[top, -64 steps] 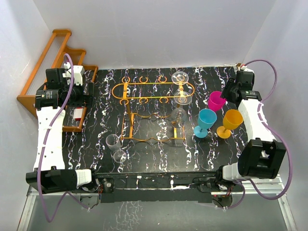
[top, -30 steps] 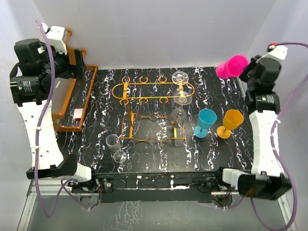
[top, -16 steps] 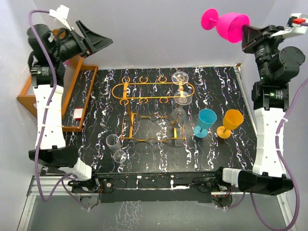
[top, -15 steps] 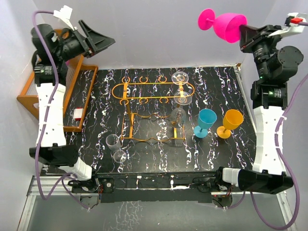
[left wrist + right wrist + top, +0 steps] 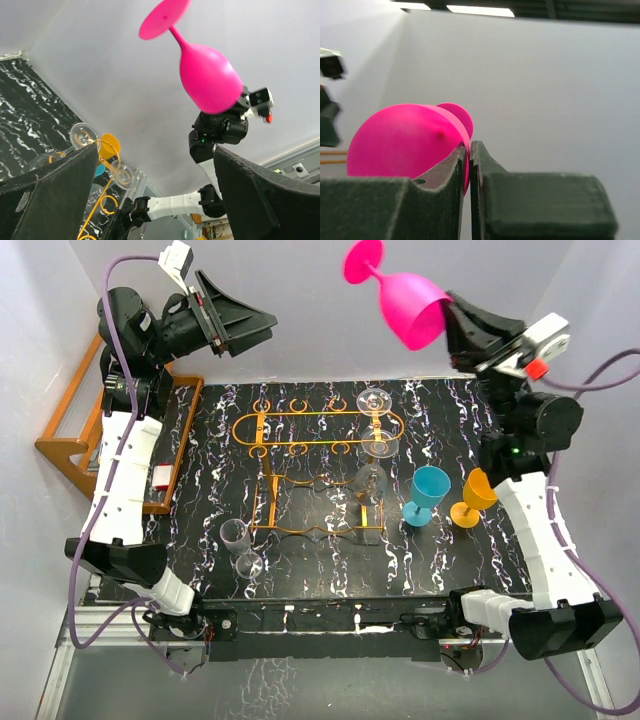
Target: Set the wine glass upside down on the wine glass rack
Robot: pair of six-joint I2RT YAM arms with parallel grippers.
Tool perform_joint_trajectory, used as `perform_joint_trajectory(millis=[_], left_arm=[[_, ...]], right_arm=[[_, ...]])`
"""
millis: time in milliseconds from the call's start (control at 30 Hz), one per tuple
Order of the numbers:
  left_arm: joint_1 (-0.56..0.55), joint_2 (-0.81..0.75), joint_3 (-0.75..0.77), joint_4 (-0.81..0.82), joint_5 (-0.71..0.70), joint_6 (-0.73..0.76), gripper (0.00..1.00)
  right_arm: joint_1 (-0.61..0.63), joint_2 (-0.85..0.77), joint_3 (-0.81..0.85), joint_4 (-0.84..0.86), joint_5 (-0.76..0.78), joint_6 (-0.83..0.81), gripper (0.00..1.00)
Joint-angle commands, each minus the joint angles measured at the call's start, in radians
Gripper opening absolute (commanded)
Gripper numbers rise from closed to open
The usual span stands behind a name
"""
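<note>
The black marbled worktop shows whole only from the top camera, with a slatted wooden rack off its left edge and the wine glass rack standing at its middle toward the far edge. Both arms are raised high. The left gripper hangs over the far left corner with its fingers spread wide and nothing between them. The right gripper is up over the far right part, its fingers pinching the rim of the pink wine glass. That glass is in the air, tilted with its foot uppermost and its mouth toward the gripper, well apart from the wire rack. The left wrist camera shows it whole against the white wall, foot to mouth. The right wrist camera shows only the bowl, a sliver of foot behind it and the two fingers pressed on the thin wall, with no worktop in frame. Near the right edge stand a blue glass and an orange glass, the orange one partly hidden by the right arm. A clear glass stands toward the near left. Clear glasses crowd the wire rack's right end, and their number is hard to make out.
</note>
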State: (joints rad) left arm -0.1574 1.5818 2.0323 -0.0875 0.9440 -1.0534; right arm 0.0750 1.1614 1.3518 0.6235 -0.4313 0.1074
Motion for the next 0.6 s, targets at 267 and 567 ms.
perform_joint_trajectory(millis=[267, 567], left_arm=[[-0.006, -0.087, 0.043, 0.169, -0.008, -0.224, 0.97], [0.039, -0.115, 0.015, 0.188, -0.001, -0.297, 0.94]], right_arm=[[0.674, 0.176, 0.093, 0.244, 0.218, -1.167, 0.08], [0.769, 0.207, -0.019, 0.440, 0.377, -1.343, 0.08]])
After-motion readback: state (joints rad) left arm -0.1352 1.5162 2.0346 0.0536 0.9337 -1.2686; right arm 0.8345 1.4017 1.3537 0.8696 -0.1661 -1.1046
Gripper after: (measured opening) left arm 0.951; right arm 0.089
